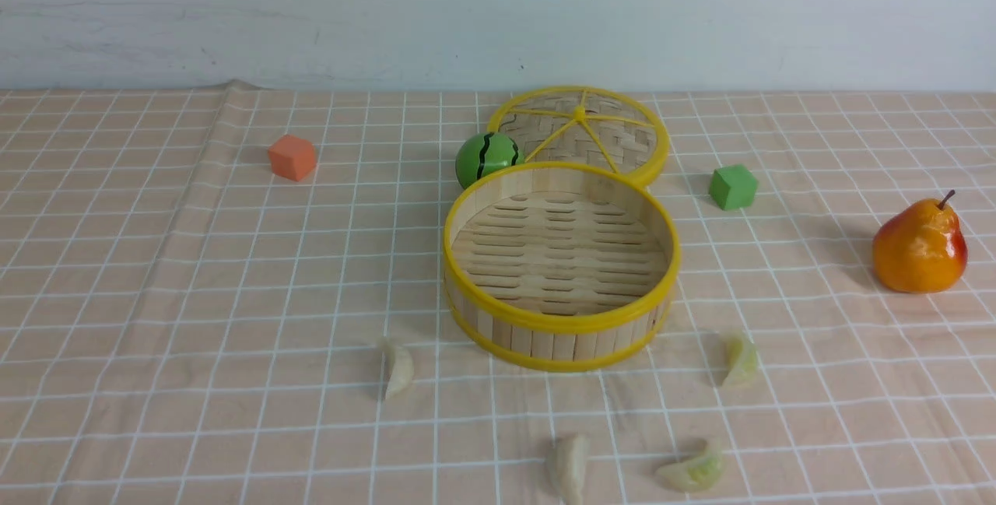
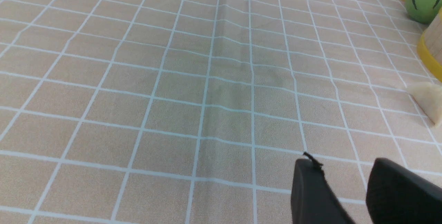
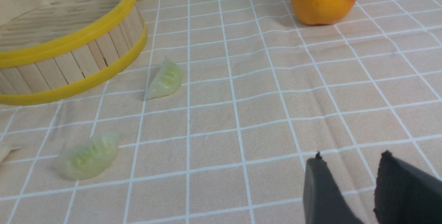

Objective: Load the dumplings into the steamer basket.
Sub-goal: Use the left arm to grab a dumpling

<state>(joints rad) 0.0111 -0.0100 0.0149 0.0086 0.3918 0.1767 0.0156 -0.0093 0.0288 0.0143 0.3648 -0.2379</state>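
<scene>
Both our grippers, the left one (image 2: pixel 340 168) and the right one (image 3: pixel 350 165), stand with fingers apart and nothing between them; all four dumplings lie on the cloth (image 1: pixel 257 427), outside the basket (image 1: pixel 564 324), whose slatted floor is bare. We see two white ones, one (image 1: pixel 399 369) to the left of the basket's near side and one (image 1: pixel 573 468) closer to us; two pale green ones, one (image 1: pixel 741 360) off to the right, the other (image 1: pixel 692 469) nearer us. We expect them to be light, perhaps a little springy, and the smooth skins may slide if we pinch a tapering tip; so we would take each across its plump middle, one finger on either side of the crescent, squeezing just enough to lift without crushing the pleats; coming down low matters too, since such small pieces could roll or skid if we brush them.
</scene>
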